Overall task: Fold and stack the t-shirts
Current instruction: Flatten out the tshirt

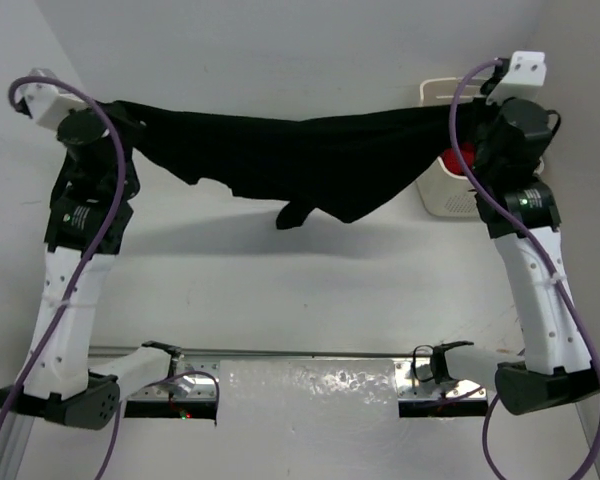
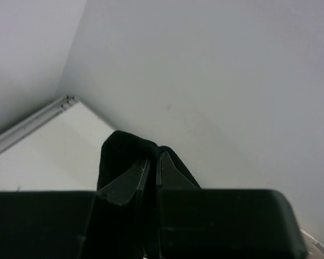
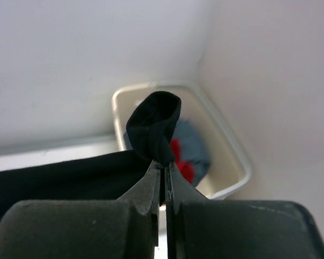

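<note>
Pincer on the left [image 2: 154, 160] is clamped on a bunched corner of the black shirt [image 2: 124, 154]: its wrist camera shows the two fingers [image 2: 130, 181] pressed together with a dark fold standing up between and above the tips. Beyond that, this view offers only bare white walls meeting in a corner and a pale rail low on the left; the rest of the shirt lies outside it.

From above, the whole span is plain. The shirt hangs as a wide dark band between the two raised arms, its top edge pulled nearly straight from left to right, its lower edge sagging toward the middle, where a sleeve dangles lowest. A soft shadow lies on the white bench [image 1: 300, 300] below it. The fingertips themselves are hard to make out in this view, lost against the black cloth.

At the right, the other pincer [image 3: 163, 164] is also closed on the shirt. Its camera shows the fingers shut tight on a rolled tuft of black, with the shirt's edge running off leftward from the grip. Behind the tuft sits the cream basket [image 3: 235, 156], tucked into the far right corner, with a blue shirt [image 3: 197, 141] and a red shirt [image 3: 179, 156] lying inside. The top camera shows only a spot of red there, behind the right arm, and no blue.
</note>
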Controlling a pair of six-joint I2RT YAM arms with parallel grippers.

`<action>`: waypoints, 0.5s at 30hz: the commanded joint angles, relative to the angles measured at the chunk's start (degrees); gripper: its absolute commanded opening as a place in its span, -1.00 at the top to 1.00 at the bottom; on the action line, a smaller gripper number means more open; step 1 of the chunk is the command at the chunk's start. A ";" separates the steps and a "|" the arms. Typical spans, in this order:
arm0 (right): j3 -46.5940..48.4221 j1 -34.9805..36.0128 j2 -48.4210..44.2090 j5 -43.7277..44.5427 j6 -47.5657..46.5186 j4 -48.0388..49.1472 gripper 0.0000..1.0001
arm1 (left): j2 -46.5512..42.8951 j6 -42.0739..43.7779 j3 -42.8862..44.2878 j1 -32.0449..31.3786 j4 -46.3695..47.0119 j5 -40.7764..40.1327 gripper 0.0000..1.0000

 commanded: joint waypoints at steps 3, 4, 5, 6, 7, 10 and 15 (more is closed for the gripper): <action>8.48 -0.49 -3.76 4.64 -10.13 2.47 1.00 | -8.96 7.65 3.76 0.59 7.47 -2.63 1.00; 8.66 -0.49 -4.56 4.36 -10.13 2.56 1.00 | -10.12 8.61 3.77 0.59 7.91 -2.63 1.00; 8.57 -0.49 -5.44 3.93 -10.05 2.38 1.00 | -11.44 8.97 3.77 0.59 8.52 -2.54 1.00; 8.48 -0.49 -7.28 3.14 -9.87 1.77 1.00 | -13.54 9.23 3.77 0.59 8.70 -2.54 1.00; 8.48 -0.49 -8.08 2.61 -9.26 1.07 1.00 | -14.43 9.67 3.77 0.50 8.79 -2.80 1.00; 7.17 -0.49 -10.37 1.99 -6.71 -2.70 1.00 | -15.93 9.76 2.98 0.59 8.79 -4.64 1.00; 2.79 -0.49 -9.58 3.40 0.82 -10.61 1.00 | -6.90 9.06 5.08 0.59 3.79 -7.11 1.00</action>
